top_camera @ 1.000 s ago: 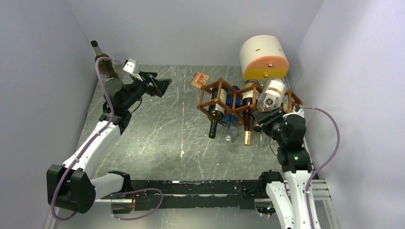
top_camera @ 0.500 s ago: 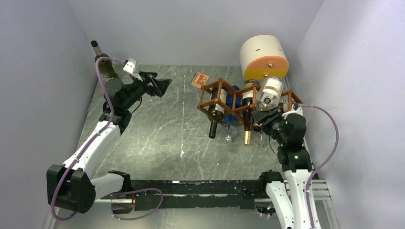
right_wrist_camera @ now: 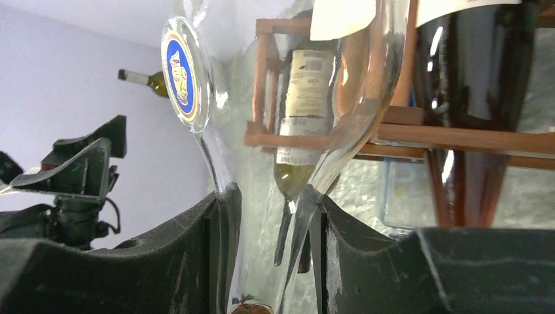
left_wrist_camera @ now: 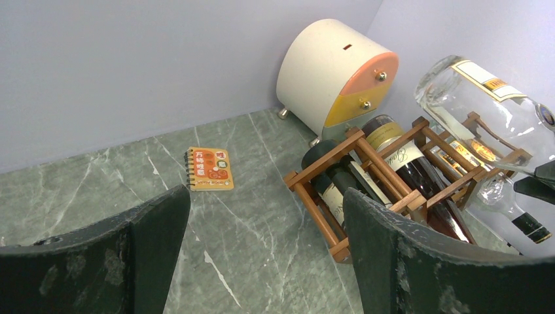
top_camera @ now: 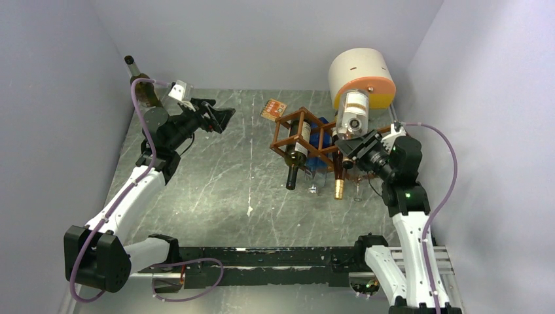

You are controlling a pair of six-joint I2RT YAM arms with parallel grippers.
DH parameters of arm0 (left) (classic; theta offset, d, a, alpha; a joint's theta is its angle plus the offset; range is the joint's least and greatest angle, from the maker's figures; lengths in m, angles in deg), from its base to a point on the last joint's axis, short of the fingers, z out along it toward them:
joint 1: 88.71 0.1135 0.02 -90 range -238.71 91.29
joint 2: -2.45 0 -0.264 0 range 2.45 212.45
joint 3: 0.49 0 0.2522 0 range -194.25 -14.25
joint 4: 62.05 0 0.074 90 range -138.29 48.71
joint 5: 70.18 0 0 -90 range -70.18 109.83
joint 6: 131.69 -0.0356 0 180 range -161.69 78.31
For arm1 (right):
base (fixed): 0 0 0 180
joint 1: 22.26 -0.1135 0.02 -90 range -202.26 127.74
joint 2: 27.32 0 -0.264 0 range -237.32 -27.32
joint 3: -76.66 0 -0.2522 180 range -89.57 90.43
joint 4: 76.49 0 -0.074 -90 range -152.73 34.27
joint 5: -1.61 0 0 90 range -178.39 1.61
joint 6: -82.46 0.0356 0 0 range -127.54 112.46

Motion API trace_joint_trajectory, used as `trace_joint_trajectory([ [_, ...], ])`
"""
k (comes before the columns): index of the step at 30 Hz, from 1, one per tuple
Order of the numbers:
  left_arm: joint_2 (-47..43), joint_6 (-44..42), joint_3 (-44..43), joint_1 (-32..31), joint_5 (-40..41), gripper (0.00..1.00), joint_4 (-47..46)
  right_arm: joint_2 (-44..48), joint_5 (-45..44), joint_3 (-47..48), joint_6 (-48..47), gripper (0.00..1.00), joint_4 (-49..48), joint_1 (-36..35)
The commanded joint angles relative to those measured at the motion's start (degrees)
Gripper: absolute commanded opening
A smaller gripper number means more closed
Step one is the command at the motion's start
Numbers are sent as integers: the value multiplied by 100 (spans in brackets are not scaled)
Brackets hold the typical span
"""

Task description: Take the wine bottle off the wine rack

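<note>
Where the top view looks down, the right gripper (top_camera: 351,142) holds the clear wine bottle (top_camera: 354,108) by its neck, above the wine rack (top_camera: 302,133) near the right wall; the left gripper (top_camera: 222,118) hangs over the marble table (top_camera: 249,183), well apart. Left wrist: fingers (left_wrist_camera: 150,248) spread wide, spiral notebook (left_wrist_camera: 209,168) beyond. Right wrist: both pads (right_wrist_camera: 190,261) pinch the glass neck.

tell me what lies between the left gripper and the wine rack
a small orange notebook on otherwise bare tabletop, seen in the top view roughly between left gripper and wine rack
</note>
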Motion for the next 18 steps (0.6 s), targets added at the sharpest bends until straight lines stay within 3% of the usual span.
trace_joint_trajectory([
  [1, -25, -44, -78, -50, -10, 90, -39, -107, 856, 589, -18, 0, -1936, 17],
  [9, -22, -73, -74, -50, -134, 89, -111, -669, 1352, 565, 371, 0, -2879, -221],
  [18, -16, -257, -96, -50, -120, 89, -59, -1597, 378, 1219, -76, 0, -2831, -2024],
])
